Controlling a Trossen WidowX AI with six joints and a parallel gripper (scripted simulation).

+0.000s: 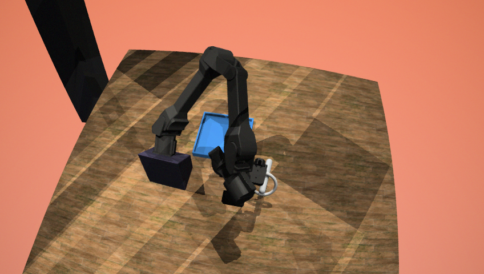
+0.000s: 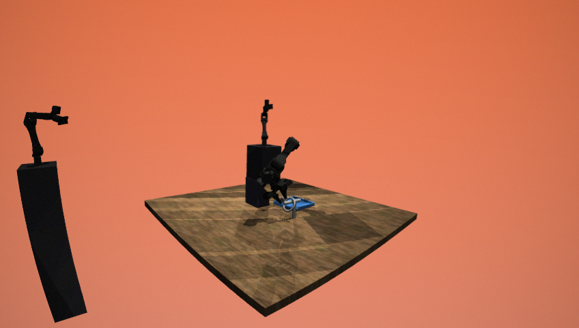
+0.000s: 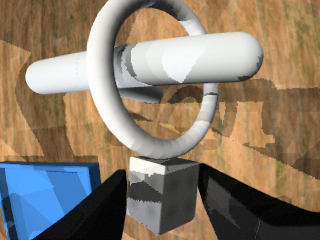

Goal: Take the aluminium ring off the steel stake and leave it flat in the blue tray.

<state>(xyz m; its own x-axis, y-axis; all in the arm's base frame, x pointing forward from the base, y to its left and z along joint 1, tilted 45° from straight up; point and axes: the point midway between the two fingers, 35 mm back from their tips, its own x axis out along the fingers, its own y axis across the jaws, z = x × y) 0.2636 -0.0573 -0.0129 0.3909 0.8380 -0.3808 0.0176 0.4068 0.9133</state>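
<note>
Black robot jaws (image 1: 261, 186) (image 2: 283, 200), partly open, grip the metal ring's square tab (image 3: 162, 195) between their fingers above a wooden table (image 1: 326, 162) (image 2: 325, 243) (image 3: 285, 125). Just beyond the fingertips, the pale ring (image 1: 275, 185) (image 2: 283, 206) (image 3: 101, 75) stands tilted around the cross-bar (image 1: 268, 166) (image 2: 289, 201) (image 3: 220, 55) of the steel stake (image 2: 293, 213) (image 3: 142, 95), with bar showing on either side of it. A blue tray (image 1: 210, 132) (image 2: 306, 204) (image 3: 45, 200) lies below the jaws and off to one side, apart from the ring.
</note>
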